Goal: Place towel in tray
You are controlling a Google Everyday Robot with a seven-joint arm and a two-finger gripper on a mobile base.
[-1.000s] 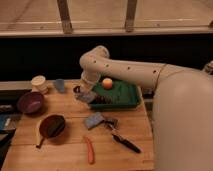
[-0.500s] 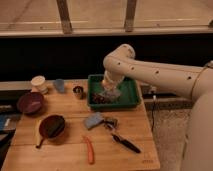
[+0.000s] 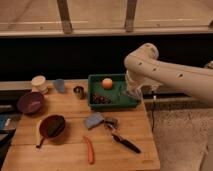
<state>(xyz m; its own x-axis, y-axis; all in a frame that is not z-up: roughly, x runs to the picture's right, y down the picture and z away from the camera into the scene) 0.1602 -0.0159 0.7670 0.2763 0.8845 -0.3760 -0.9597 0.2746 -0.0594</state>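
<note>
The dark green tray stands at the back right of the wooden table, with an orange ball and some dark reddish bits in it. My white arm reaches in from the right and bends down over the tray's right edge. My gripper hangs there, shut on the towel, a small pale bundle at its tip well above the tray's right rim. The fingers themselves are mostly hidden by the wrist and the cloth.
A darker blue-grey cloth lies in front of the tray beside a black-handled tool and an orange stick-shaped thing. Two dark red bowls sit at the left. A white cup, blue cup and metal cup stand behind.
The arm has swung to the right, carrying the gripper and pale cloth from left of the tray, across it, to its right rim. The things on the table have not moved.
</note>
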